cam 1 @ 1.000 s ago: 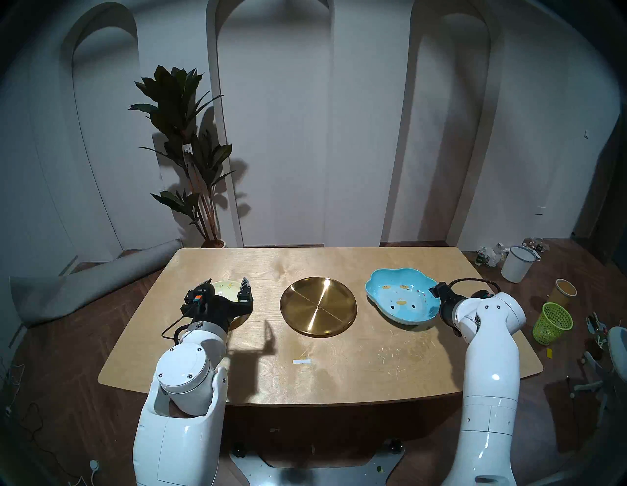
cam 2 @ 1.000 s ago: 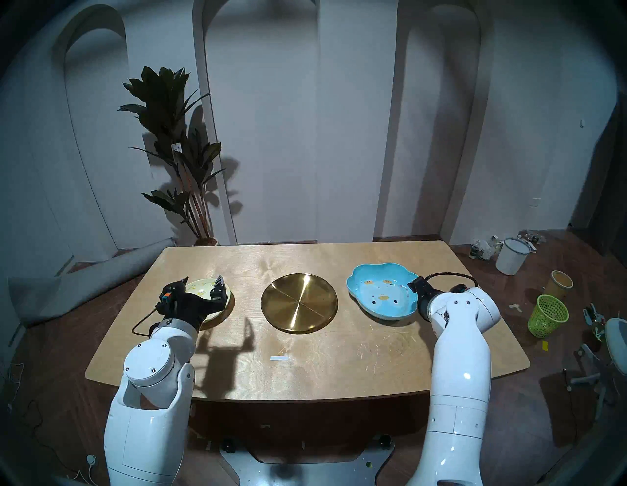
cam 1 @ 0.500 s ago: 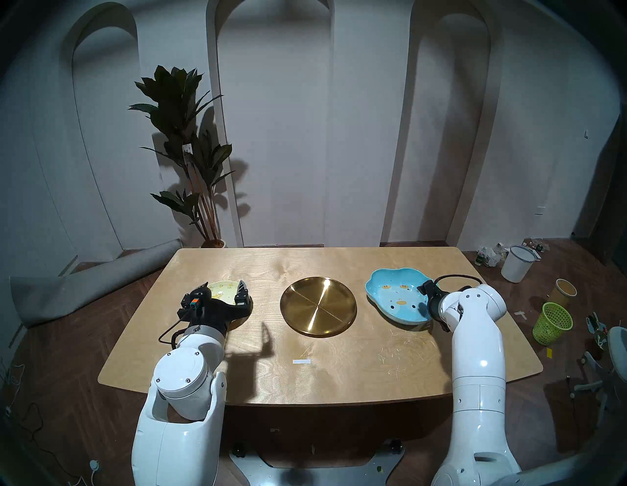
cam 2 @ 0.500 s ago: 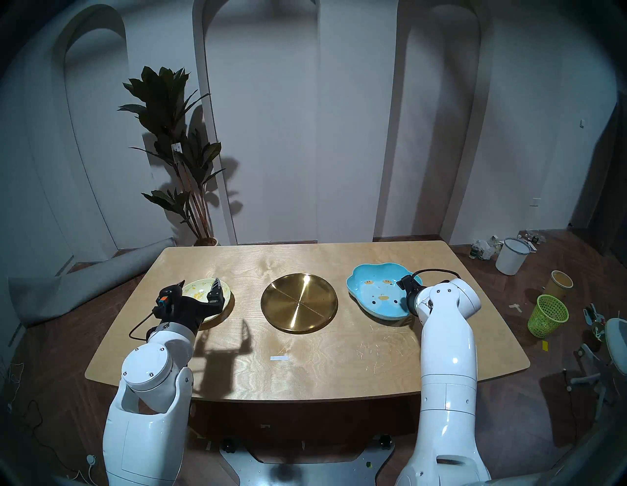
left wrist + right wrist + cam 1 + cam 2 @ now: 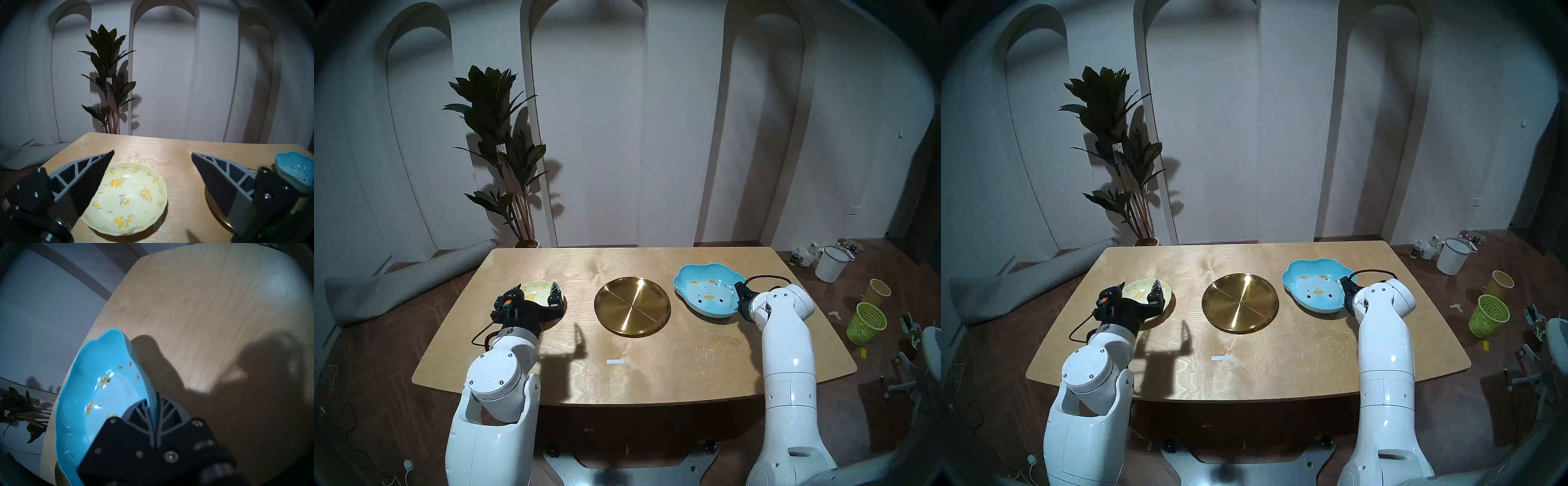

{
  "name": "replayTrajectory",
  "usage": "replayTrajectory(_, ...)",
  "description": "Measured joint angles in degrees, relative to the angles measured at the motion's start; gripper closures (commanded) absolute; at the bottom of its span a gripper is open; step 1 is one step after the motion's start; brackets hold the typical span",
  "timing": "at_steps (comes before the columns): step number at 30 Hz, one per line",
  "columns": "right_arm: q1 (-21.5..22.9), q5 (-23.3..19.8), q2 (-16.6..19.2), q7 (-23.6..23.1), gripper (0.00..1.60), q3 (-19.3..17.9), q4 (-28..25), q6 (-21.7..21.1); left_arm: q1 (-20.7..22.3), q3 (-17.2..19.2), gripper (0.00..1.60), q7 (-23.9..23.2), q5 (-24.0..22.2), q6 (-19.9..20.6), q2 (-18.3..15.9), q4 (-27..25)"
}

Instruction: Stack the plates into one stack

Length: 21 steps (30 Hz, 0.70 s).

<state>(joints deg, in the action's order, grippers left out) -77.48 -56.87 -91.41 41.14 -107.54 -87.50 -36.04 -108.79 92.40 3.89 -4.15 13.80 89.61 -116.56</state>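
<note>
**On the table: three dishes lying apart, nothing stacked yet**

From the head views, three plates are sitting in a row on the table: one pale-yellow floral dish at the left, one gold plate in the middle, one blue scalloped dish at the right. None is resting on another, so the whole stacking is waiting to be done.

Through the left wrist camera, the left gripper is hanging spread wide above the floral dish, touching nothing.

Through the right wrist camera, the right gripper is pinching the blue dish's rim, jaws pressed together on it. I judge the first carry, blue onto gold, is just beginning; the floral dish follows.
</note>
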Motion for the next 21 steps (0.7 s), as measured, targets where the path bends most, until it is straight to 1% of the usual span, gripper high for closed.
replayTrajectory(3,-0.3,0.0,0.0,-0.4,1.6,0.0,-0.3,0.3,-0.1,0.0,0.0,0.0,0.0,0.0,0.1,-0.1)
replayTrajectory(7,-1.0,-0.8,-0.5,-1.3,1.6,-0.4,-2.2,0.6,-0.2,0.0,0.0,0.1,-0.1,0.0,0.1,-0.1)
replayTrajectory(15,-1.2,-3.3,-2.0,-3.5,1.6,-0.6,-7.4,1.0,-0.4,0.0,0.0,0.2,0.0,0.0,0.1,-0.2)
replayTrajectory(21,-1.1,-4.5,-2.7,-3.9,1.6,-0.2,-10.9,0.7,-0.7,-0.2,0.0,0.2,0.3,0.0,0.1,-0.6)
